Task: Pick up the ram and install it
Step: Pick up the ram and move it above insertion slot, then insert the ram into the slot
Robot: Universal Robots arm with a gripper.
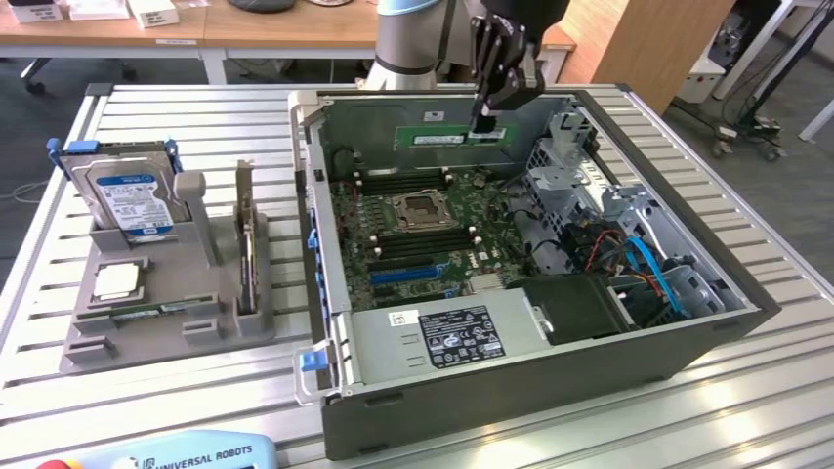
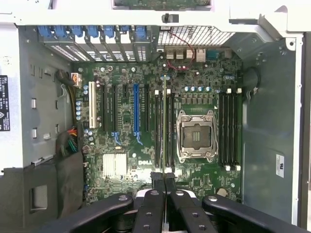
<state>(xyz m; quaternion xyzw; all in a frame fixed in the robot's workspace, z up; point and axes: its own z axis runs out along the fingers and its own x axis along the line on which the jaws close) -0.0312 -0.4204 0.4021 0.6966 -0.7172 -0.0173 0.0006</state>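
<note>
My gripper (image 1: pixel 483 125) hangs over the far end of the open computer case (image 1: pixel 651 337), shut on the ram (image 1: pixel 443 138), a narrow green stick held level above the motherboard (image 1: pixel 391 230). In the wrist view the ram (image 2: pixel 164 121) appears edge-on as a thin line running out from between my fingertips (image 2: pixel 158 178). It lines up over the black memory slots (image 2: pixel 169 131) beside the CPU socket (image 2: pixel 197 136). The stick is still above the board, not seated in a slot.
On the exterior view's left a grey holder (image 1: pixel 195 327) carries a silver hard drive (image 1: pixel 127 198), a dark expansion card (image 1: pixel 244 234) on edge and a small chip (image 1: pixel 117 281). Inside the case are a power supply (image 1: pixel 443 337), drive cages and blue cables (image 1: pixel 651 274). A teach pendant (image 1: pixel 183 454) lies at the table's near edge.
</note>
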